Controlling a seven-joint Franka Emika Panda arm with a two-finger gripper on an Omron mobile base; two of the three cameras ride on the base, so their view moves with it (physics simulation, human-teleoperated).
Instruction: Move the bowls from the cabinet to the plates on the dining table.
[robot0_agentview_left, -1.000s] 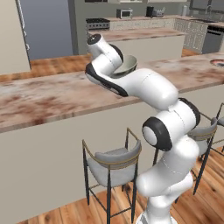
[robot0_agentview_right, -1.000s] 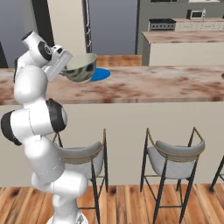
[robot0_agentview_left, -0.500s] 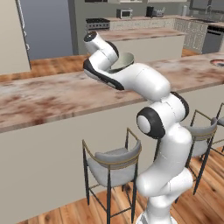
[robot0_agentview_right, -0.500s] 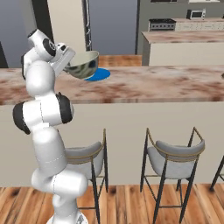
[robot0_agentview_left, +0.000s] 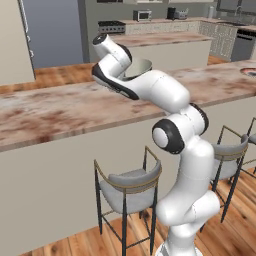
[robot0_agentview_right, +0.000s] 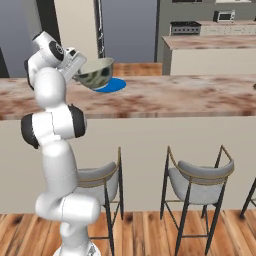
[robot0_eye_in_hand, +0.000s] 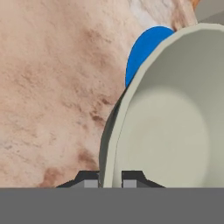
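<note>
Fingers (robot0_eye_in_hand: 109, 178) are clamped on the near rim of a bowl (robot0_agentview_right: 96, 73), one tip inside the wall, one outside. Bowl is held tilted, clear above the table (robot0_agentview_right: 165, 100), not set down. Blue plate (robot0_agentview_right: 110, 85) lies beyond the bowl, near the table's far edge, partly hidden by the bowl in the hand view (robot0_eye_in_hand: 146, 48). Judged: plate sits just past and below the held bowl, so the coming move calls for a short reach forward, levelling of the bowl, then a descent onto the plate centre. Second plate is glimpsed at the table's far right end (robot0_agentview_left: 249, 72).
</note>
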